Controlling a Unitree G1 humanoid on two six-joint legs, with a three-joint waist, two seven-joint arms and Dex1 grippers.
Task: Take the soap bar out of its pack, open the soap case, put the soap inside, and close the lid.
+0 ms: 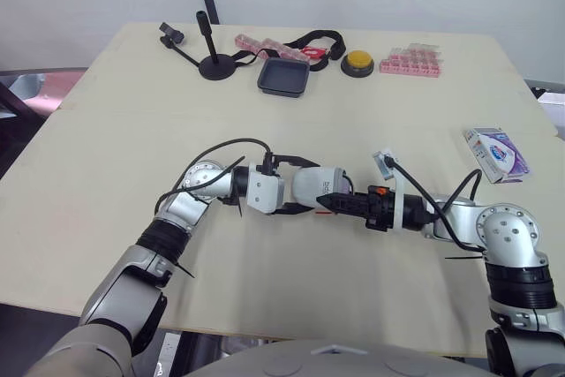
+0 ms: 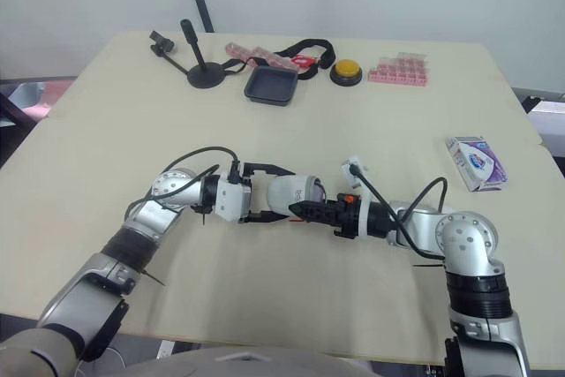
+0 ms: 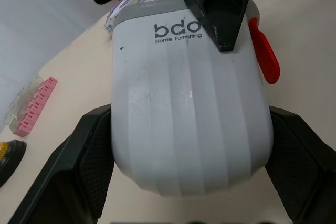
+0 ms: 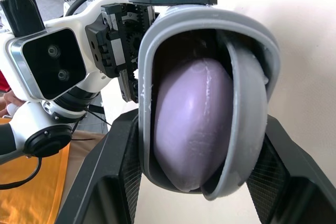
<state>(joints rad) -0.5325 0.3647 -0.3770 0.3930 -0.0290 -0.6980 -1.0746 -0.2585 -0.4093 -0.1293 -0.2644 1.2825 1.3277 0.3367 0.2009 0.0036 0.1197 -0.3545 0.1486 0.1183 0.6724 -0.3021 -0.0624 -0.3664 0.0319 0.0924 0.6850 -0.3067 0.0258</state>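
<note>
Soap case (image 1: 315,184) mid-table, held off the top between both grippers, lying on its side. In my rt wrist view the lilac soap bar (image 4: 191,124) sits inside the case. The grey lid (image 4: 247,121) is tilted across the opening, not seated, so I can see the bar past its edge.

Left gripper (image 1: 300,186) is clamped on the case from the robot's left. One black finger (image 3: 86,166) lies along each long side of the white ribbed shell, w/ the "bdo Home Furnishing" print at the end away from that wrist. Right gripper (image 1: 328,201) meets it from the robot's right and grasps the same case at the open end. Its fingers (image 4: 118,171) flank the grey rim and lid, and in my left wrist view one of them presses on the shell next to the print.

The soap pack (image 1: 497,154), white and purple, lies flat near the rt edge of the table (image 1: 132,121), well apart from the case. I can't tell if it's open.

Along the far edge, left to rt: a black stand (image 1: 212,64), a dark tray (image 1: 284,77) w/ a black strap (image 1: 325,40) looped behind it, a yellow button (image 1: 357,61) and a row of pink blocks (image 1: 410,64).
</note>
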